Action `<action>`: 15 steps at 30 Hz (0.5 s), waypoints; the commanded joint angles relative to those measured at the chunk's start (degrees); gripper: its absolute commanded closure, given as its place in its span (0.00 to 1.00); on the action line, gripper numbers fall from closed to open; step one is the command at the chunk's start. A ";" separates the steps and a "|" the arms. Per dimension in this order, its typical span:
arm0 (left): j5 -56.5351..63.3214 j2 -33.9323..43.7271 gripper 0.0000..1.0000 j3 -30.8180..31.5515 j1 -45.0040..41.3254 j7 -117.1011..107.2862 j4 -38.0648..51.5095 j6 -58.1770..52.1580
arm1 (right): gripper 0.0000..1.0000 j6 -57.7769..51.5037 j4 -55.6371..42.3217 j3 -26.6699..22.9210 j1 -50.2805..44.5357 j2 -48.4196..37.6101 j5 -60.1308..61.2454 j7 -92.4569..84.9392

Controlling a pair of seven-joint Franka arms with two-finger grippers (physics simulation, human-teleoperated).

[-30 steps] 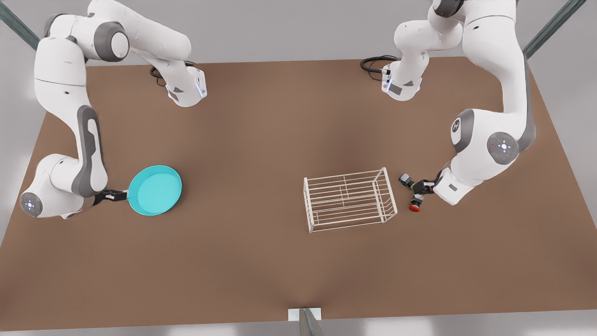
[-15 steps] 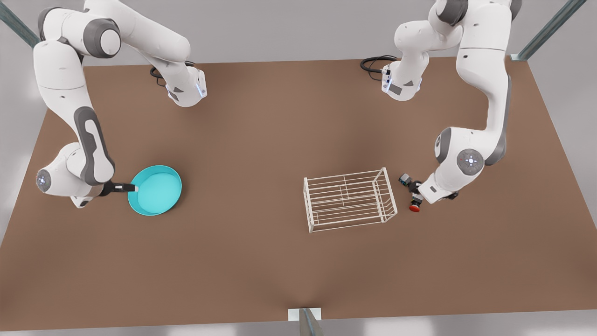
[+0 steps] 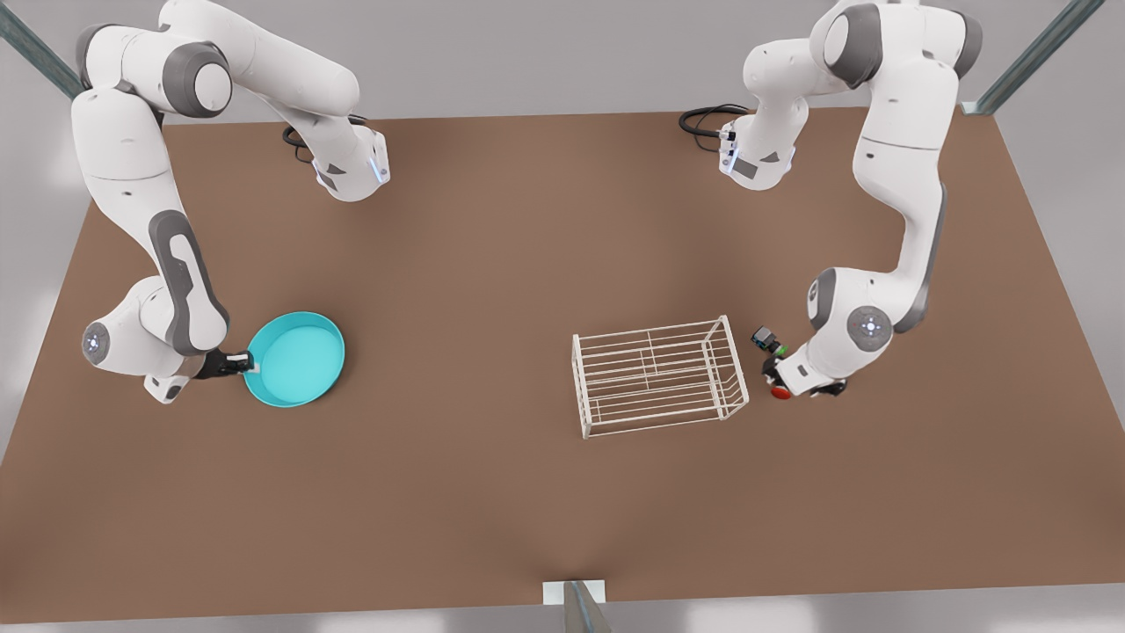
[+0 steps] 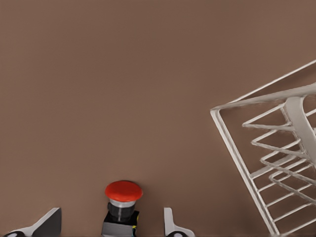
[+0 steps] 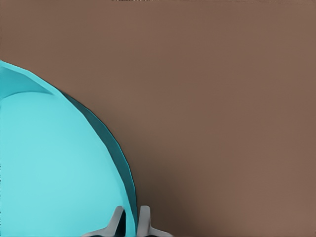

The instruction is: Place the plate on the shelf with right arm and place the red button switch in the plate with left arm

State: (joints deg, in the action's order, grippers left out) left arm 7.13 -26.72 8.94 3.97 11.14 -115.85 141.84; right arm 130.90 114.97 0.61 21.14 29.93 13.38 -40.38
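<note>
The turquoise plate (image 3: 299,359) (image 5: 49,168) lies on the table at the front view's left. My right gripper (image 3: 247,361) (image 5: 131,219) is at the plate's edge, shut on the rim with one finger inside and one outside. The white wire shelf (image 3: 655,378) (image 4: 291,118) stands right of centre with nothing on it. Just beyond the shelf's right end lies the red button switch (image 3: 780,393) (image 4: 123,192). My left gripper (image 3: 778,382) (image 4: 109,218) hangs over it, open, with a finger on each side of its black body and not touching it.
A like switch with a green cap (image 3: 766,340) lies close behind the red one, beside the left wrist. The brown table (image 3: 492,264) stretches bare between plate and shelf. Both arm bases stand at the far edge.
The left wrist swung in over the red switch, which now sits between the open fingers. The right gripper shifted a little and closed on the plate's rim, and the plate nudged slightly toward the shelf.
</note>
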 commanded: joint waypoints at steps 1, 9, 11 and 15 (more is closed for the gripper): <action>0.07 0.00 0.00 -0.06 0.51 6.88 -2.36 7.48 | 0.78 -0.21 -0.27 0.00 -0.04 -0.49 -0.19 -8.93; 0.16 -0.26 0.00 -0.06 1.39 8.02 -4.74 10.47 | 0.81 -13.39 -3.44 0.35 -2.68 -6.55 -0.98 1.08; 0.16 -0.61 0.00 -0.06 1.39 8.02 -4.83 10.56 | 0.81 -20.68 -5.46 2.20 -2.68 -9.02 -0.98 6.27; 0.16 -0.61 0.00 -0.06 1.39 8.02 -5.97 10.56 | 0.81 -31.06 -11.87 7.12 -2.68 -11.04 -0.98 17.78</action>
State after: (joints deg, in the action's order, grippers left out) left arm 7.20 -27.37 8.84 5.37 15.81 -121.60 151.20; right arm 110.89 104.02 7.08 18.50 19.13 12.66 -37.87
